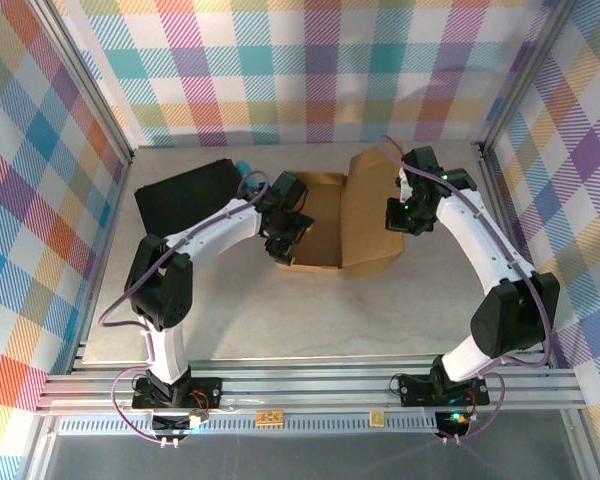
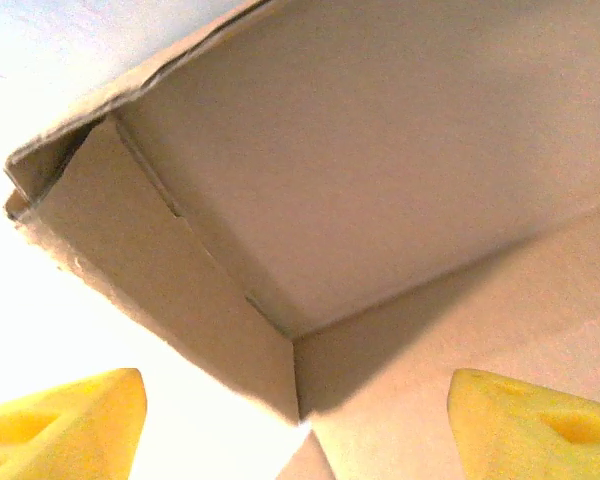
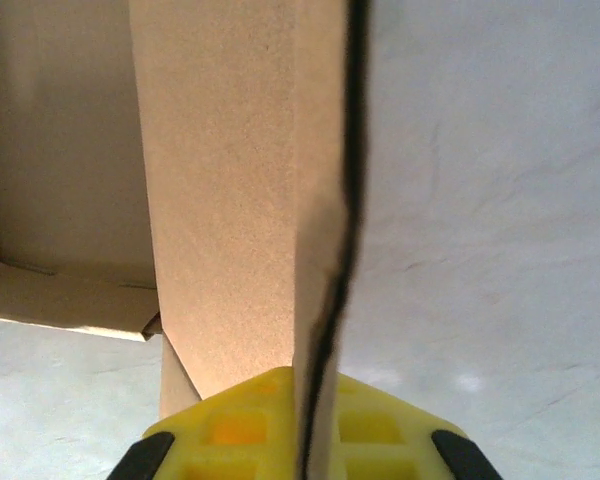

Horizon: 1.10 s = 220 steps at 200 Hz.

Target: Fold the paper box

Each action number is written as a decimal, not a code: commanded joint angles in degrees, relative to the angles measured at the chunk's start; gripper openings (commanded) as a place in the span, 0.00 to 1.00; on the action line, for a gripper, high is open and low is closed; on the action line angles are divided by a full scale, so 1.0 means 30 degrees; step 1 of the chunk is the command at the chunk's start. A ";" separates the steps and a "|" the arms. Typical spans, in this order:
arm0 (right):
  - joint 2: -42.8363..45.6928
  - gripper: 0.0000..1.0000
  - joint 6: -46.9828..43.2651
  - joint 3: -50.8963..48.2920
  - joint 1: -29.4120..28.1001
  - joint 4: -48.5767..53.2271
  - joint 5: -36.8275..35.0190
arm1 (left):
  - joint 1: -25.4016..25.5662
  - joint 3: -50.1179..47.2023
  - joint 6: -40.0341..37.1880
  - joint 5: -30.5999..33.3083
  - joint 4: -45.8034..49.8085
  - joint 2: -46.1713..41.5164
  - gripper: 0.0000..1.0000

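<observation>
The paper box (image 1: 325,215) lies in the middle of the table as brown cardboard, with a low tray part and a large flap (image 1: 372,205) raised on its right side. My right gripper (image 1: 395,215) is shut on that flap's outer edge. In the right wrist view the yellow fingers (image 3: 240,425) pinch the thin cardboard edge (image 3: 230,200), which rises straight up between them. My left gripper (image 1: 288,240) is at the box's front left corner. In the left wrist view it (image 2: 295,405) stands open, with the wall corner (image 2: 280,340) of the box between the wide-apart yellow fingers (image 2: 70,420), gripping nothing.
A black rectangular case (image 1: 190,195) lies flat at the back left, close behind the left arm. Metal frame posts and plaid walls enclose the table on three sides. The grey table surface (image 1: 310,320) stretches in front of the box towards the arm bases.
</observation>
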<state>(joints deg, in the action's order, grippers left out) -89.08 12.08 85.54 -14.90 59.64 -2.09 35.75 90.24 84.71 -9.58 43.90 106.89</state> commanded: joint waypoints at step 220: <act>0.2256 0.00 -1.8439 0.0859 -0.2388 -0.1229 -0.0808 | -0.4561 -0.2896 -3.5335 -0.6776 -1.3605 -0.4317 0.66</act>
<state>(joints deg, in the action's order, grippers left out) -81.95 -41.63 86.67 -22.13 57.69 -6.17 21.61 82.26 -19.66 -24.14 5.32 95.11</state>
